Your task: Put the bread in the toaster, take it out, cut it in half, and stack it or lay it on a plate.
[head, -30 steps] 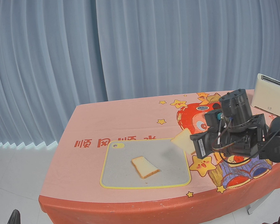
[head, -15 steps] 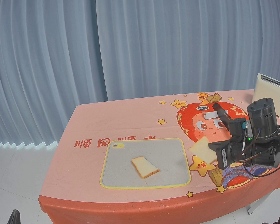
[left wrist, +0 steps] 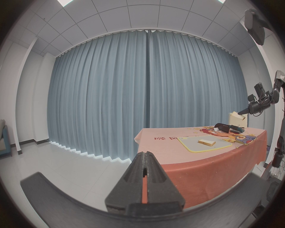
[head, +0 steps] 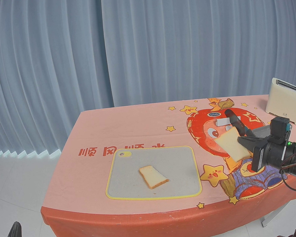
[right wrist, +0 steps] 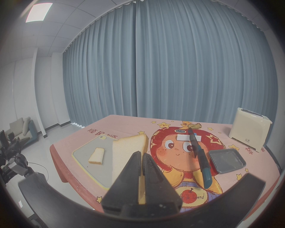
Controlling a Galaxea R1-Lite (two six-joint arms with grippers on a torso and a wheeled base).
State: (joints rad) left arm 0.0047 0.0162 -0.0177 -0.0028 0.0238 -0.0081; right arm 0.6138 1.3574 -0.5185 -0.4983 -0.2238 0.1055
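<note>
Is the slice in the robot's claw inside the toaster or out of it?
Out. The right gripper is shut on the bread slice, holding it above the table, apart from the toaster.

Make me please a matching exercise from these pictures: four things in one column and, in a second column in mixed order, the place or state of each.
Column one
1. right gripper
2. cutting board
3. knife
4. toaster

Column two
A. stands at the far right corner of the table
B. is shut on a bread slice, above the table
C. lies on the tablecloth beside the grey tray
D. bears a cut bread piece

Right pairs: 1-B, 2-D, 3-C, 4-A.
</note>
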